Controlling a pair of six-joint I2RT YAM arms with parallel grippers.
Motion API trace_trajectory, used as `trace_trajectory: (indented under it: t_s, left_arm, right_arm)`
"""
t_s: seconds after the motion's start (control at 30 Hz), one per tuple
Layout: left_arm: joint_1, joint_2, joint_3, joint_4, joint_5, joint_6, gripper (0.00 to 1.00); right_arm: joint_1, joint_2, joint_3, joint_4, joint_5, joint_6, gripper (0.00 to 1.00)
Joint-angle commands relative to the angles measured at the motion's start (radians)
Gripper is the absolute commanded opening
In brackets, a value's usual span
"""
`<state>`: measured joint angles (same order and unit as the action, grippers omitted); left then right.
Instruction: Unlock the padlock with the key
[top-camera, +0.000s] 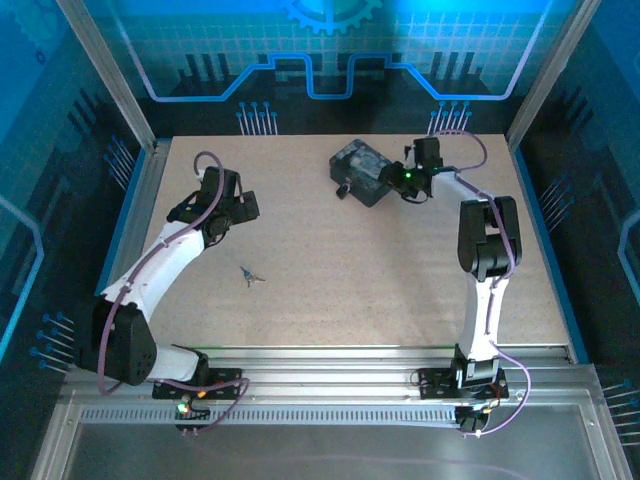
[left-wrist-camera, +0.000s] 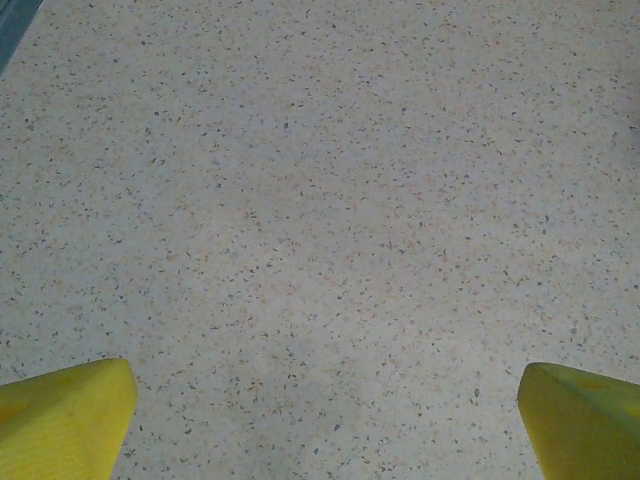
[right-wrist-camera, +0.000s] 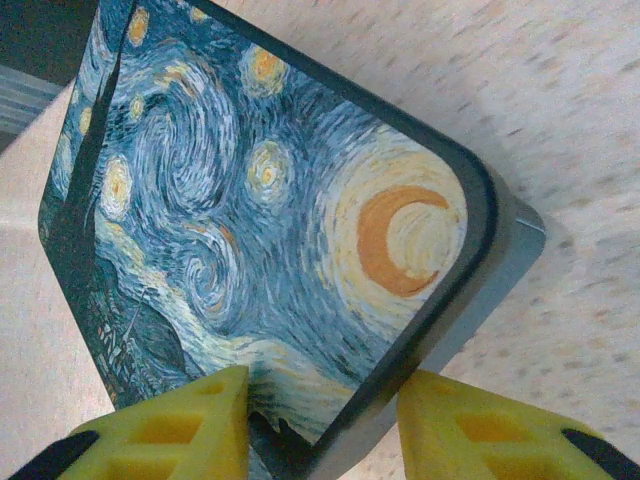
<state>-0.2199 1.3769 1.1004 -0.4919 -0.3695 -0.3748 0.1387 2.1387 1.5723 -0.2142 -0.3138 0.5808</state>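
Desk (left-wrist-camera: 320, 200): matt, pale speckled composite with fine dark and tan flecks, faintly grainy.

Box (right-wrist-camera: 300, 220): 1 face carries a smooth printed picture with a slight sheen, bordered by a dark matt rim. The side wall beneath it is plain grey, smooth and dull.

Right fingers (right-wrist-camera: 170, 430) and left fingers (left-wrist-camera: 60, 420): yellow moulded plastic, matt. The left pair shows a fine lined grain, and the right pair has recessed pockets.

Key (top-camera: 248, 276): thin, dark and silvery, apparently metal, though too small to judge the finish.

Arm shells (top-camera: 160, 265): smooth white plastic with a light gloss, joined by black matt housings.

Frame rails (top-camera: 330, 365): bare grooved metal with a satin sheen.
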Motion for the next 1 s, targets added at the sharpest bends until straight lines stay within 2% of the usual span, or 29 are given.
trace_trajectory:
  t_s: [0.0, 0.13, 0.2, 0.27, 0.4, 0.5, 0.6, 0.67, 0.73, 0.97]
  left_arm:
    - [-0.012, -0.013, 0.051, -0.02, 0.043, 0.01, 0.99]
    - [-0.029, -0.01, 0.045, 0.011, 0.092, -0.017, 0.99]
    - [-0.036, -0.002, 0.033, 0.042, 0.133, -0.039, 0.99]
    - [-0.041, 0.026, 0.045, 0.033, 0.158, -0.061, 0.99]
    - [-0.044, 0.097, 0.098, -0.08, 0.19, -0.126, 0.99]
    - [-0.044, 0.135, 0.11, -0.188, 0.181, -0.172, 0.98]
    - [-0.039, 0.197, 0.108, -0.291, 0.154, -0.226, 0.87]
    - [-0.035, 0.232, 0.092, -0.321, 0.16, -0.264, 0.75]
    - [-0.035, 0.251, 0.062, -0.324, 0.154, -0.313, 0.69]
    - [-0.035, 0.339, 0.009, -0.318, 0.15, -0.383, 0.54]
  right_arm:
    - [0.1, -0.004, -0.062, -0.235, -0.124, -0.221, 0.38]
    - [0.123, -0.071, -0.127, -0.271, -0.176, -0.337, 0.41]
    - [0.105, -0.114, -0.152, -0.253, -0.163, -0.327, 0.51]
    - [0.077, -0.153, -0.164, -0.227, -0.2, -0.299, 0.58]
    - [0.078, -0.231, -0.144, -0.244, -0.223, -0.293, 0.68]
    - [0.103, -0.285, -0.166, -0.261, -0.216, -0.29, 0.72]
    - [0.126, -0.343, -0.239, -0.232, -0.205, -0.263, 0.72]
    - [0.136, -0.371, -0.285, -0.217, -0.19, -0.243, 0.72]
    - [0.146, -0.393, -0.32, -0.213, -0.175, -0.233, 0.72]
    - [0.161, -0.431, -0.371, -0.232, -0.159, -0.233, 0.71]
